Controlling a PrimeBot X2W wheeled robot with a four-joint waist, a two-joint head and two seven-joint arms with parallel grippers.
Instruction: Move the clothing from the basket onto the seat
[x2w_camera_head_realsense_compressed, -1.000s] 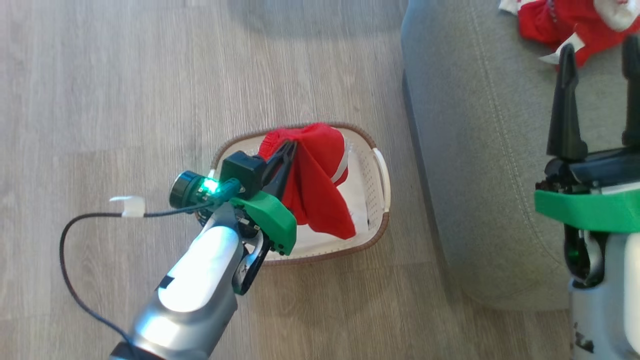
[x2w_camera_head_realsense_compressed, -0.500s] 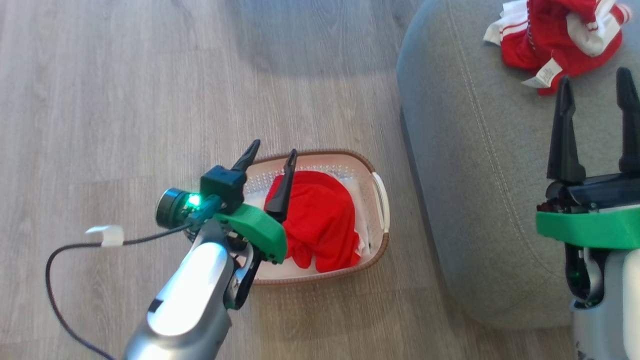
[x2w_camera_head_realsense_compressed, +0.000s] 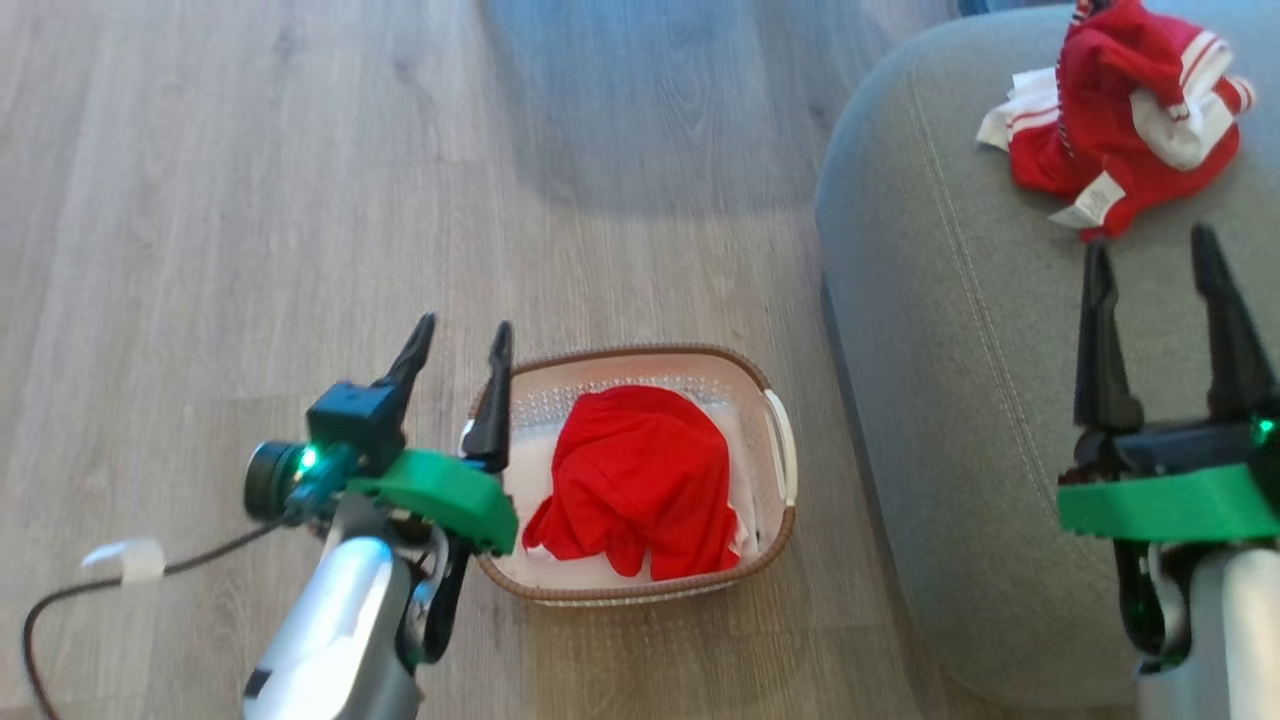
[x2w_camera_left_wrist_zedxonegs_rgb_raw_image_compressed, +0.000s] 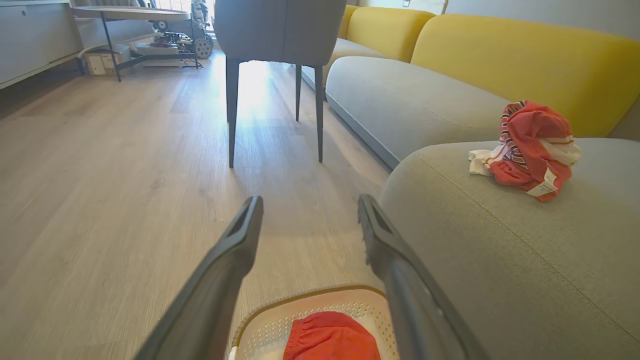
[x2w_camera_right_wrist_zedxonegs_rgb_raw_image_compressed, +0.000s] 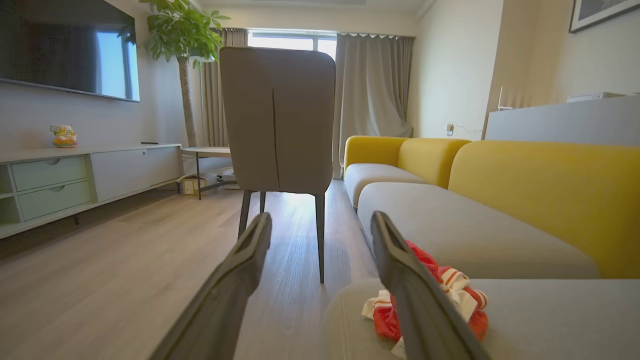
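One grey seat (x2w_camera_head_realsense_compressed: 960, 400) lies beneath the right hand (x2w_camera_head_realsense_compressed: 1150, 242), whose fingers are spread and empty. One basket (x2w_camera_head_realsense_compressed: 640, 355) sits just right of the left hand (x2w_camera_head_realsense_compressed: 465, 323), which is likewise spread and empty. One jersey (x2w_camera_head_realsense_compressed: 1110, 130) lies just beyond the right fingertips. One pair of shorts (x2w_camera_head_realsense_compressed: 630, 480) is bunched in the basket. They are probably light, soft and limp, so pinch the raised top fold.

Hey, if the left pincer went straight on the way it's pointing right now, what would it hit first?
Probably the grey chair's legs. The open left pincer points out past the basket, low over bare floor toward them, though depth is hard to judge.
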